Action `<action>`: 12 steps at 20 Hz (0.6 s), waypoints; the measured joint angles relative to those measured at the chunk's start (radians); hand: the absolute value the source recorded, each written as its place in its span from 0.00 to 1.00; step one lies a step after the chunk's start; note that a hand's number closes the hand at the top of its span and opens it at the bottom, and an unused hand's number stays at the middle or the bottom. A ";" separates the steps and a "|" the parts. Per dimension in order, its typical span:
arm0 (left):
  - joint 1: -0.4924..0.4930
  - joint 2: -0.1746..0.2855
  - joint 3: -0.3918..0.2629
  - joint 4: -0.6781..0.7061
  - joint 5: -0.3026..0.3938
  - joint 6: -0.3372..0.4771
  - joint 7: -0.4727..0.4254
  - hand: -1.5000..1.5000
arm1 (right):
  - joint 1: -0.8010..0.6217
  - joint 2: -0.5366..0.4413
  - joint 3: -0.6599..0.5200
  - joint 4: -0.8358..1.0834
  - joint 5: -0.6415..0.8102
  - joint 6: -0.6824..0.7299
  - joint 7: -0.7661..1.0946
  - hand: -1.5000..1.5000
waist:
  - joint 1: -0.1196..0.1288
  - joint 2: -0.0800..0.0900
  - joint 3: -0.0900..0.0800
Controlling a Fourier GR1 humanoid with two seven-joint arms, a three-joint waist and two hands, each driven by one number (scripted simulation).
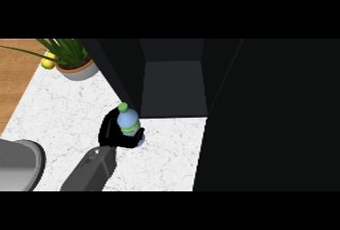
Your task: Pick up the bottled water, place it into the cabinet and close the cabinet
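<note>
- Forearm in grey is seen at the lower edge at 7 o'clock, angled toward 1 o'clock.
- A grey rounded object is cut off by the frame at 8 o'clock; what it is cannot be told.
- The left hand is found just left of centre, its fingers curled round the lower half of the bottled water.
- The bottle is held nearly upright, green cap toward 12 o'clock, over the white marble counter. Whether its base touches the counter cannot be told.
- The cabinet stands open just at 1 o'clock of the bottle, its dark interior exposed. The bottle is outside it, by its left wall.
- A broad dark panel fills the view at 3 o'clock.
- A potted plant is set at 11 o'clock, with a yellow fruit just beside its pot at 9 o'clock.
</note>
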 measured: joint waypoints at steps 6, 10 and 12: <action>0.013 0.022 -0.075 -0.037 0.092 0.074 0.048 1.00 | -0.009 0.001 -0.064 0.047 -0.063 0.045 -0.027 0.00 | -0.009 -0.001 0.003; 0.023 0.039 -0.110 -0.058 0.136 0.122 0.070 1.00 | -0.008 0.006 -0.087 0.068 -0.117 0.072 -0.046 0.00 | -0.023 -0.003 0.005; 0.031 0.044 -0.127 -0.072 0.154 0.142 0.071 1.00 | -0.002 0.003 -0.106 0.077 -0.145 0.088 -0.054 0.00 | -0.028 -0.003 0.005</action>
